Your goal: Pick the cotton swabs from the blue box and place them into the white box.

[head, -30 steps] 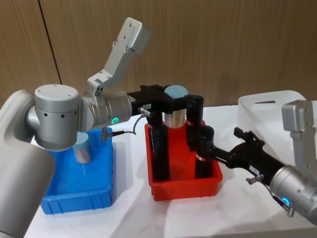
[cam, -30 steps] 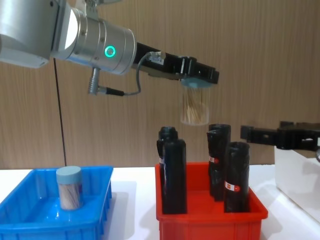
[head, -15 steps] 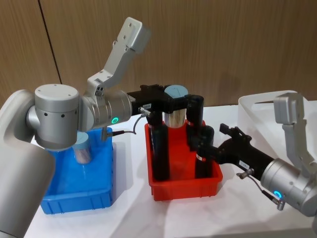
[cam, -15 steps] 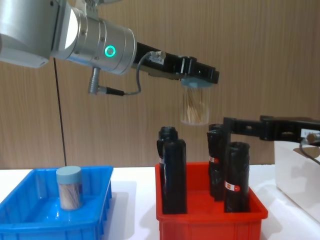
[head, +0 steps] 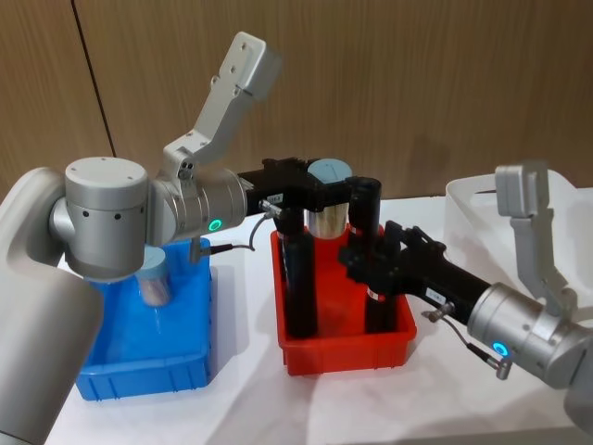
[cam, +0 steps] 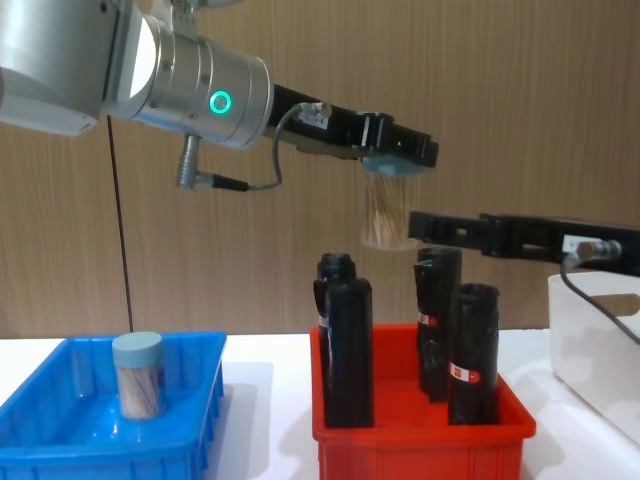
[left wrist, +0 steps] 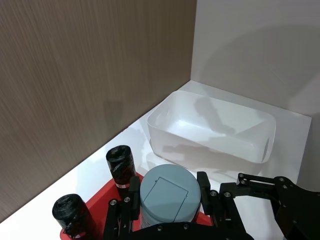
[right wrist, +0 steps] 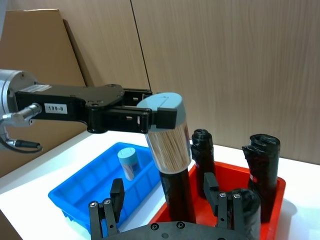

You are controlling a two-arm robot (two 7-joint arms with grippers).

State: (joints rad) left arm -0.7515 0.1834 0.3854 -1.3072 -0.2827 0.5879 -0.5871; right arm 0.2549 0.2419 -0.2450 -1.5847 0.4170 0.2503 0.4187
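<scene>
Advancing, right end effector, seemingly spread, nears pale-lidded clear cotton swabs clenched by left end effector.

Part of the white box beyond the chest view's right edge.

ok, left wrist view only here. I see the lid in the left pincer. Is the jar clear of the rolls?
Observer: Looks so. In the chest view the jar hangs from the left pincer over the red bin, base about level with the tops of the rolls, not down among them.
Operator: Right pincer?
Observer: The right pincer is open, at jar height, pointing at the jar.
Operator: Anything left in the blue box?
Observer: A second jar stands upright in the blue box.
</scene>
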